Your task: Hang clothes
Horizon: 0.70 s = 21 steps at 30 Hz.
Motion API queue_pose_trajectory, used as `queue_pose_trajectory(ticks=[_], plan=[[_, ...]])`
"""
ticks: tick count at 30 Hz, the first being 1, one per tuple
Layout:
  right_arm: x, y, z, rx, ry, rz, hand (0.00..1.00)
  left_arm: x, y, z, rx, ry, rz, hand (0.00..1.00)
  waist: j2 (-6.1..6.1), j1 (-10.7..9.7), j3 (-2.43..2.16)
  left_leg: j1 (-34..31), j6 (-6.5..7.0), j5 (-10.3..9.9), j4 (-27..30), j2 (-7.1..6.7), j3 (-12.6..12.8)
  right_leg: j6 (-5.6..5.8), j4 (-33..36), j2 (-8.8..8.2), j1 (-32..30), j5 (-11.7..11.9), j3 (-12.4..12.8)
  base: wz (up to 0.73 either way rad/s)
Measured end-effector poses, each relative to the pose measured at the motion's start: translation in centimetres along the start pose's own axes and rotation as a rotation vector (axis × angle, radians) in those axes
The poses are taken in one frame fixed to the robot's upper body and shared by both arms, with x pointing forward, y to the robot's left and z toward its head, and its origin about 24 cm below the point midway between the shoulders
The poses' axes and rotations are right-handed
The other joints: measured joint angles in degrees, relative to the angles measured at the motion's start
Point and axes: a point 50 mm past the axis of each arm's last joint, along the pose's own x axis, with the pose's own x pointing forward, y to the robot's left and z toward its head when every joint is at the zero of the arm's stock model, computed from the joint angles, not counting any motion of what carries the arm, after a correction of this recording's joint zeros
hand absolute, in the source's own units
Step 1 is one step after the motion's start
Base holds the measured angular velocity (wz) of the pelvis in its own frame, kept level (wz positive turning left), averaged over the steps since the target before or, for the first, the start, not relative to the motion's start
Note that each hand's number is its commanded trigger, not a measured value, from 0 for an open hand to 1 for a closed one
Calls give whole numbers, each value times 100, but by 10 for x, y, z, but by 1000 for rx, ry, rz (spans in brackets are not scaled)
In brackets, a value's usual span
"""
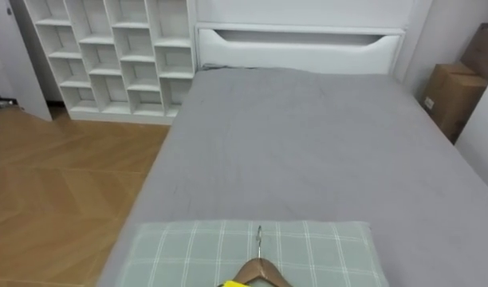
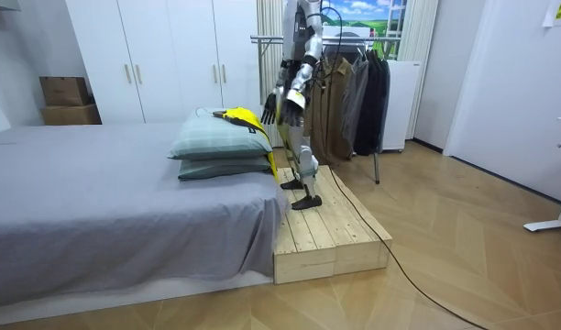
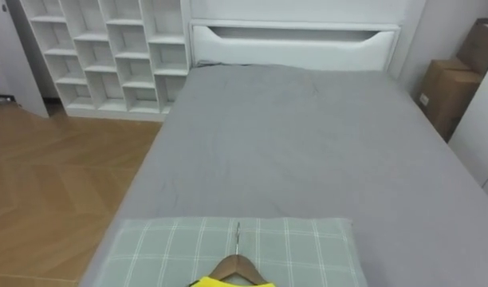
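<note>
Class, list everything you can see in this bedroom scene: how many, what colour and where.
bed: one, grey cover, centre
pillows: two, checked green over grey, stacked at the bed end nearest the robot
hanger: one, wooden, on the top pillow
garment: one, yellow, on the hanger
shelf unit: one, white, far left of the bed
cardboard boxes: two, brown, far right of the bed
platform: one, pale wood, under the robot
clothes rack: one, dark clothes, behind the robot
robot's hand: dark, low beside the garment

A silver-grey metal body with dark joints is seen; a black robot hand point(image 2: 269, 113), dark feet and a black cable are shown.
</note>
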Motion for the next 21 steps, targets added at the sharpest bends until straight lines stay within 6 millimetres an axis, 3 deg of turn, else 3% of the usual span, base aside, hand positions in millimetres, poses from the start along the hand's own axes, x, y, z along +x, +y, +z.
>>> queue_pose_trajectory(ticks=[10,21], plan=[[0,-1,3,-35,-12,16,0,-3,-10,66,100,-425,-6,0,-21,-98,-4,6,9,5,32,-22,30,6,-3,-11,-22,-3,77,-2],[0,0,5,-31,-13,44,0,-19,-20,105,255,-737,-49,0,-71,-208,-30,23,11,7,1,-25,31,8,-8,-11,-24,-4,124,0]])
